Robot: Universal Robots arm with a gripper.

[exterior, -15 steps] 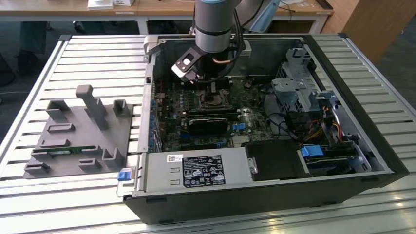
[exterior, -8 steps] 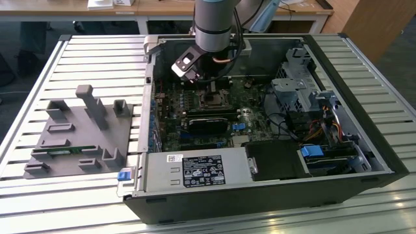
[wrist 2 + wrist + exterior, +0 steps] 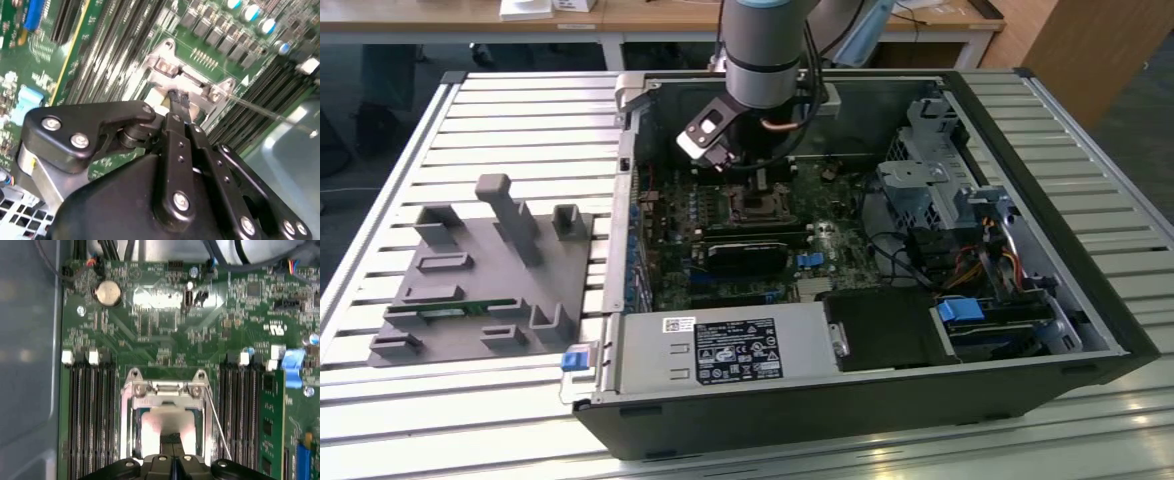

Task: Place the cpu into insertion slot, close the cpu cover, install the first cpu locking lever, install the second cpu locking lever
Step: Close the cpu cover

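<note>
The tool (image 3: 172,440) has its fingers drawn together with nothing visible between them. Its narrow tip rests over the middle of the cpu cover (image 3: 167,390), low enough in the second wrist view that the tool (image 3: 177,100) seems to touch metal. The cpu (image 3: 155,422) lies in the insertion slot (image 3: 761,208), its pale top showing through the cover's square opening, and the cover looks folded down flat around it.

One locking lever (image 3: 217,425) is a thin wire that slants away from the socket's side. It seems to stand free rather than hooked under a catch, and the second wrist view shows the locking lever (image 3: 260,111) reaching out over the board. If so, only the tool's pressure holds the cover. Should the tip slip sideways, the cover could spring up, or the tip could skid across the chip's top and mark it. Pressing on a chip that sits crooked could bend the socket's contacts, though its seating cannot be judged here.

Memory slots (image 3: 92,420) flank the socket closely, so the tool's broad body has little room and could snag the loose wire. In the exterior view the motherboard (image 3: 720,250) sits deep in the computer case (image 3: 1107,330) on the worktop (image 3: 520,120). A grey fixture (image 3: 480,270) stands well apart on that view's left.
</note>
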